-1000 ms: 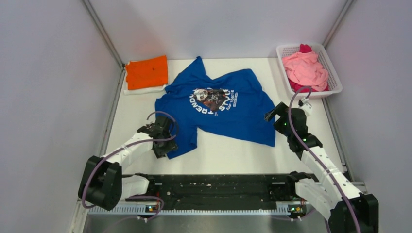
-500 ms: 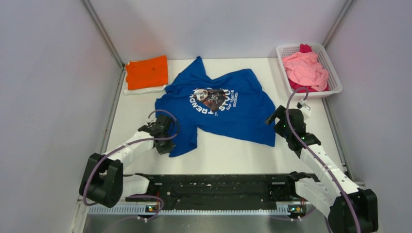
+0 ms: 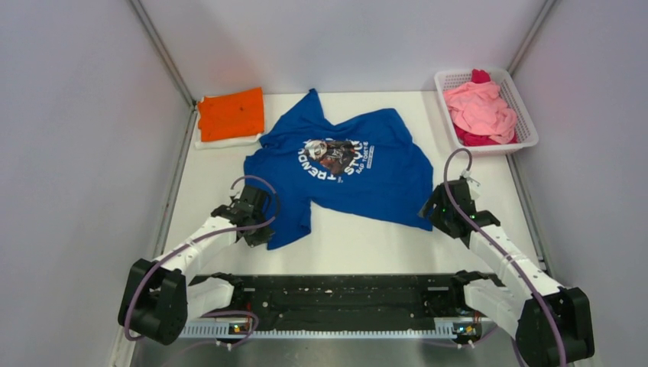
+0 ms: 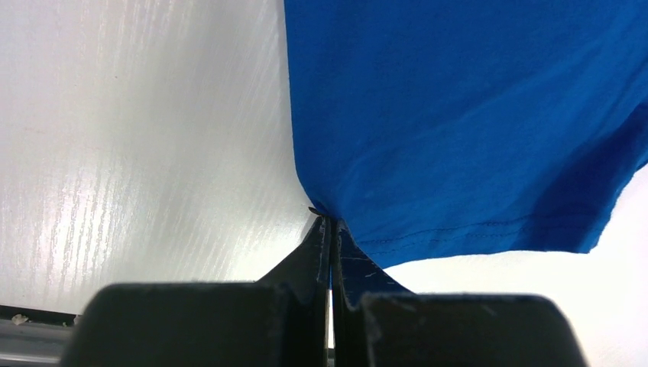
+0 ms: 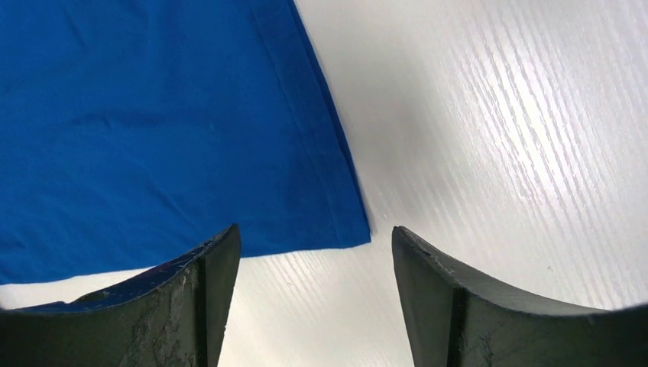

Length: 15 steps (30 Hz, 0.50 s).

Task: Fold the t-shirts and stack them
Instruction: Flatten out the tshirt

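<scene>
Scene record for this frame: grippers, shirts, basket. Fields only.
left gripper: shut, pinching the blue t-shirt at its near-left edge
right gripper: open, jaws either side of the blue shirt's near-right corner, not gripping
blue t-shirt: spread out mid-table, print up, unfolded
orange t-shirt: folded, far-left corner of the table
pink t-shirts: bunched in the white basket, far right
</scene>
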Tool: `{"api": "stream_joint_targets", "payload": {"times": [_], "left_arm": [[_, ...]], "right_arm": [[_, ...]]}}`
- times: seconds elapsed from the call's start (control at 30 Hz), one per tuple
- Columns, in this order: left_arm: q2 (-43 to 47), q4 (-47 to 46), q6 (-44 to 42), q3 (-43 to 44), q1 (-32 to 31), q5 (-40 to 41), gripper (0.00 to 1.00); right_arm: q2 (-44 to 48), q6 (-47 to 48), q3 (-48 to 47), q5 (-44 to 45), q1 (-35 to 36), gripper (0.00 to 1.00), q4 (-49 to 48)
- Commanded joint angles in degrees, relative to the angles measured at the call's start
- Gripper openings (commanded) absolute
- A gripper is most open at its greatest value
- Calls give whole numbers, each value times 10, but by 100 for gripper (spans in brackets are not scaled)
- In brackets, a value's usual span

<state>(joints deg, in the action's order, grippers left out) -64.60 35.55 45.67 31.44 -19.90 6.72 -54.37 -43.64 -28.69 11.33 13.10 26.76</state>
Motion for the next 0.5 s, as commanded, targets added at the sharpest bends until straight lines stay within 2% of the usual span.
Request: {"api": "stream_joint_targets", "payload": {"times": [0.0,0.2,0.47], "left_arm": [[5,-12,-6,-6,-2,-13,0],[11,-11,-5,-11,-1,-12,0],[17,-9,-6,-15,-1,-14,0]], "right_arm": [[-9,-3,2,7,19,70,7],[-60,-6,-10,30,47,60,-1],[-110,-14,-10,48,60,53,-14]]}}
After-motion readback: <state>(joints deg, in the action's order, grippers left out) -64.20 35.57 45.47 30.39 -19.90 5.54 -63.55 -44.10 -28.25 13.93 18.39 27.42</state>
